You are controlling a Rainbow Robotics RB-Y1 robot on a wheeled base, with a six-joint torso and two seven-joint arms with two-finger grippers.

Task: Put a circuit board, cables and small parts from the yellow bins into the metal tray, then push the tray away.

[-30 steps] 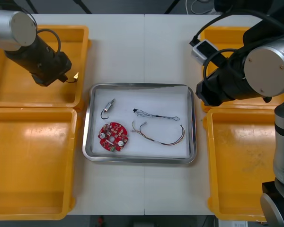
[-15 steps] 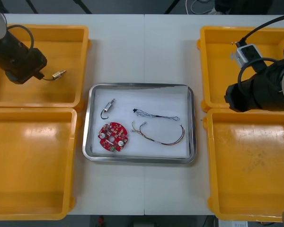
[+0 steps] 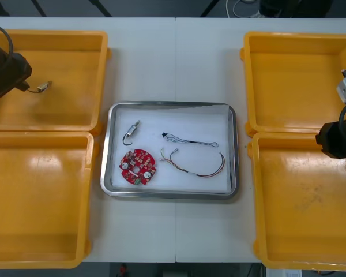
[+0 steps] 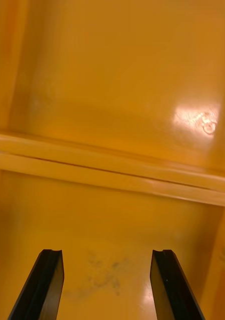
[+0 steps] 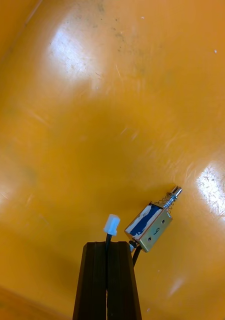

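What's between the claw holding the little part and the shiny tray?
In the front view: the yellow bin's wall, then bare table, between left gripper and metal tray.

left gripper (image 5: 106,246) pulled back across the far-left yellow bin (image 3: 98,69) to the table's (image 3: 173,57) left edge; small metal part (image 3: 44,86) went with it, hanging by its lead; right gripper (image 4: 107,285) retreated from beside the metal tray (image 3: 236,144) to the table's right edge, now over the seam between the right yellow bins (image 3: 300,75)

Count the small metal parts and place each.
2. One small metal part lies in the metal tray, beyond the circuit board; the other small metal part hangs from the shut left tool over the far left yellow bin.
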